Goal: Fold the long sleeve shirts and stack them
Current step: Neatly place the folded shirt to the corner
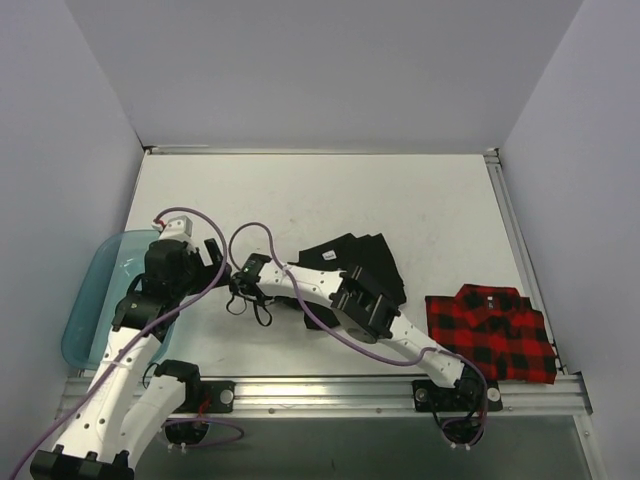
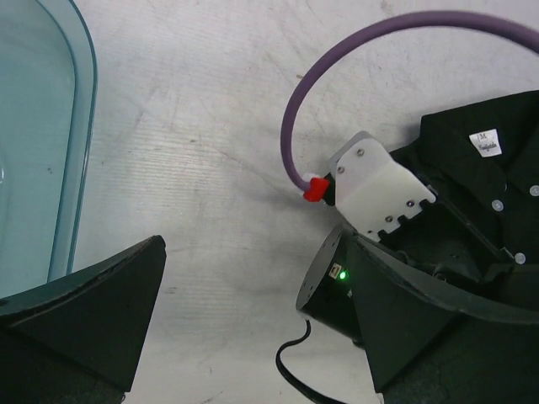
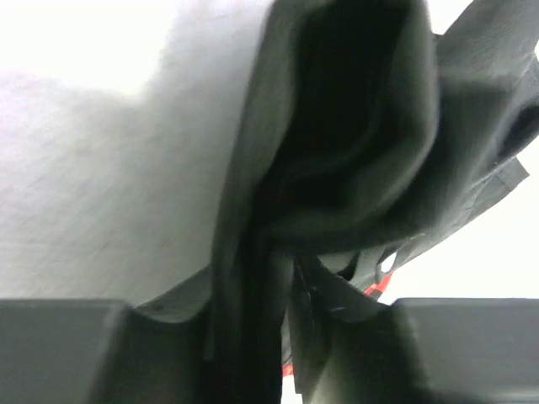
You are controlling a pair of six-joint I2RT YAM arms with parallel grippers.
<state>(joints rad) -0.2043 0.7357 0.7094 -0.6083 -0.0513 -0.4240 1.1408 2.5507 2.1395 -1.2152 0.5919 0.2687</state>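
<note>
2 shirts on bench (image 1: pixel 400 200) | black shirt (image 1: pixel 355 262) rumpled, rt of tub (image 1: pixel 95 300) | check shirt (image 1: pixel 492 332) folded, farther rt of tub | L gripper (image 2: pixel 257 278) spread, empty, beside tub | R gripper (image 3: pixel 261 307) closed, black cloth bunched inside

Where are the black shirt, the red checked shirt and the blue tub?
black shirt (image 1: pixel 368 254): top view, its folded upper part.
red checked shirt (image 1: pixel 492 332): top view, middle of its body.
blue tub (image 1: pixel 88 312): top view, its left wall.
</note>
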